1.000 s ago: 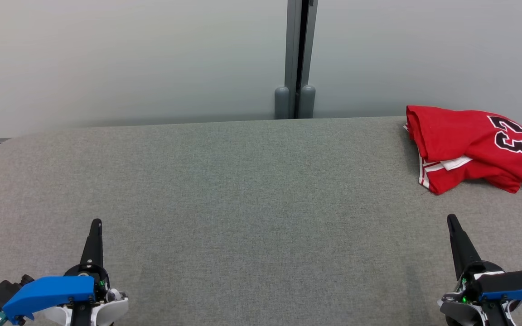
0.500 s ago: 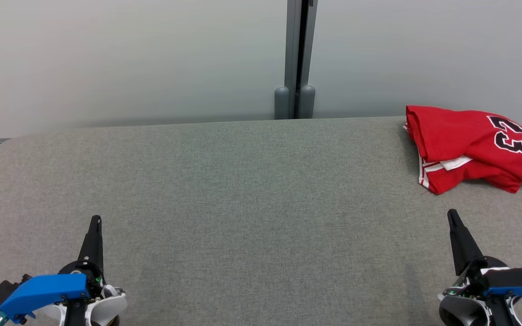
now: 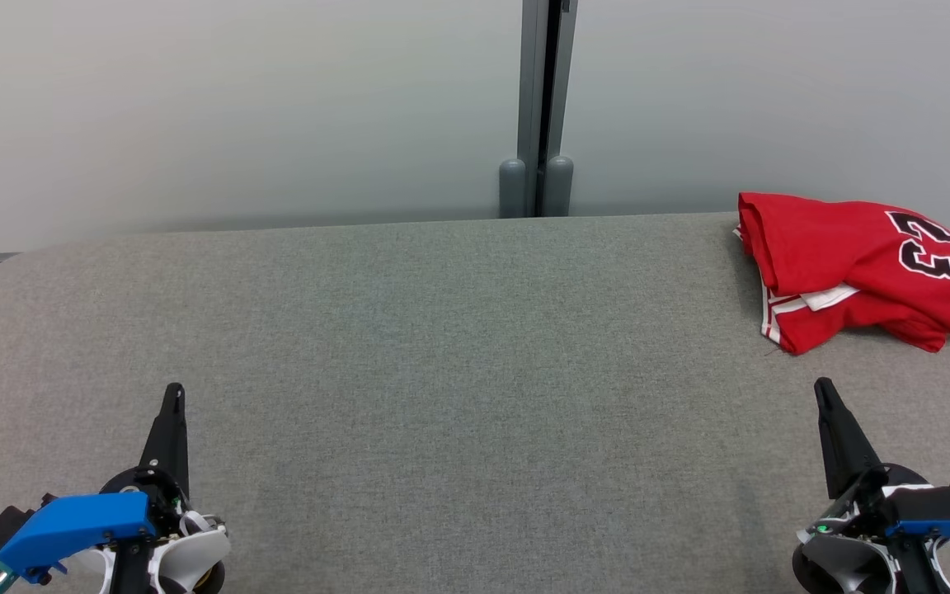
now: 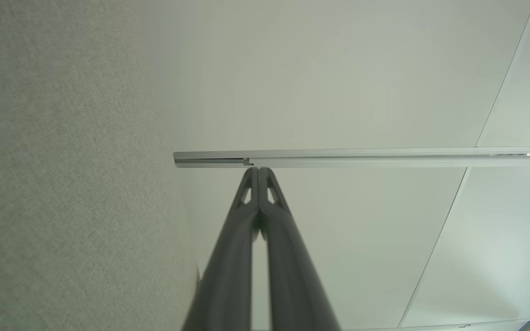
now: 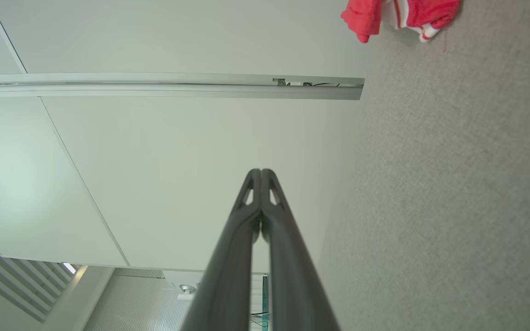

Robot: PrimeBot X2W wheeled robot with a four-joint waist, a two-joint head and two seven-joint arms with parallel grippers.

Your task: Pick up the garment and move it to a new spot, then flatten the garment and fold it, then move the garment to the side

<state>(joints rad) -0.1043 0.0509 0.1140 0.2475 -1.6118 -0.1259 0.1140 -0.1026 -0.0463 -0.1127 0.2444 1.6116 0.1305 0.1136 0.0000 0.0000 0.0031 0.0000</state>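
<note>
The garment (image 3: 854, 268) is a red jersey with white trim and a black number, folded into a bundle at the far right of the grey table (image 3: 458, 346); a corner of the garment (image 5: 398, 16) shows at the top of the right wrist view. My left gripper (image 3: 173, 389) is shut and empty near the table's front left. My right gripper (image 3: 821, 384) is shut and empty at the front right, a short way in front of the garment. In each wrist view the fingers meet at the tips: left gripper (image 4: 259, 169), right gripper (image 5: 261, 171).
A pale partition wall (image 3: 236, 107) with a grey vertical post (image 3: 537, 107) runs behind the table's far edge. The table has rounded corners at left and right.
Both grippers have tilted up slightly, almost in place. The garment lies as before.
</note>
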